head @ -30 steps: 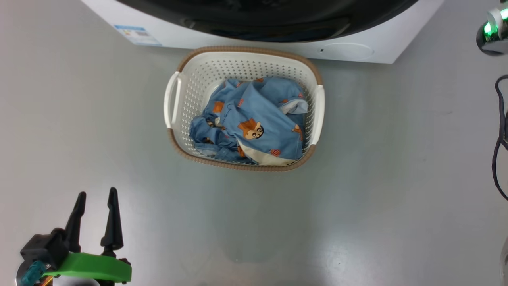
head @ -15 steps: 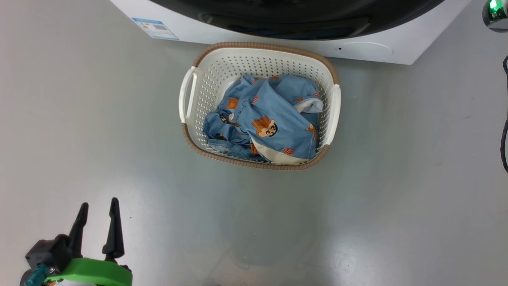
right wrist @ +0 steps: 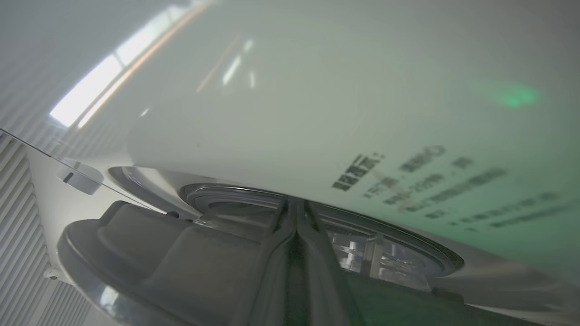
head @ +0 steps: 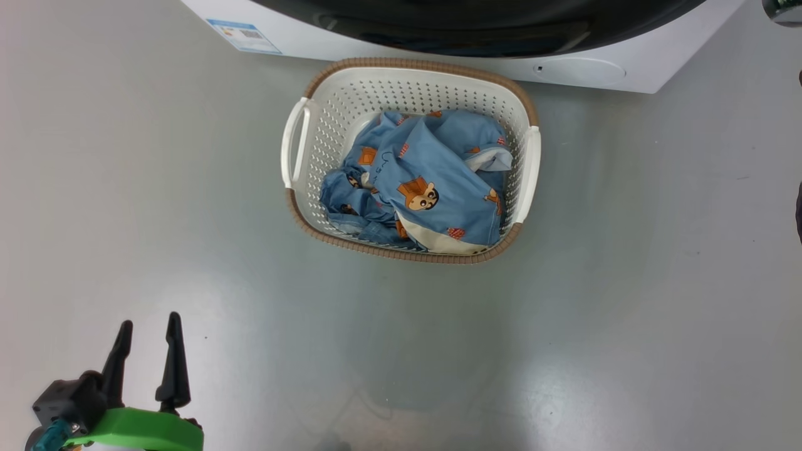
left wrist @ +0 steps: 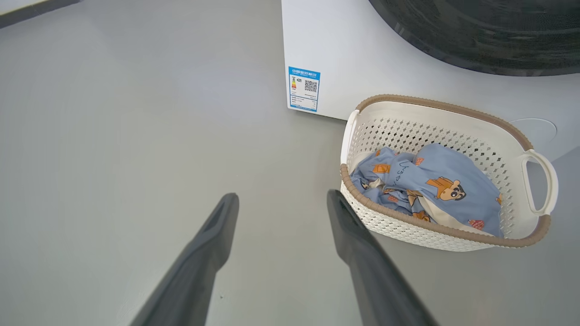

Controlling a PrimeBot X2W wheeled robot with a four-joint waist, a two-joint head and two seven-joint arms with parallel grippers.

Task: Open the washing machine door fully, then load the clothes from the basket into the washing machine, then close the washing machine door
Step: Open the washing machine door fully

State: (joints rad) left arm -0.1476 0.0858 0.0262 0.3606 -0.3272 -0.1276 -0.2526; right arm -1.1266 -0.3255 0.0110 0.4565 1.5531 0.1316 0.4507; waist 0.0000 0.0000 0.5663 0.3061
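Nudged slightly left, the left gripper (head: 149,322) hangs open and empty over glossy grey floor (head: 626,282). The basket (head: 413,63) of clothes (head: 432,188) sits before the washing machine (head: 633,72). The right gripper (right wrist: 297,207) has its fingers pressed together at the washing machine door (head: 476,19).

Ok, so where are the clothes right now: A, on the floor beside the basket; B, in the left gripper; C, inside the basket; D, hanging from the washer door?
C: the clothes lie bunched inside the basket, which stands on the floor before the washing machine, while the left gripper is open and empty, apart from it.
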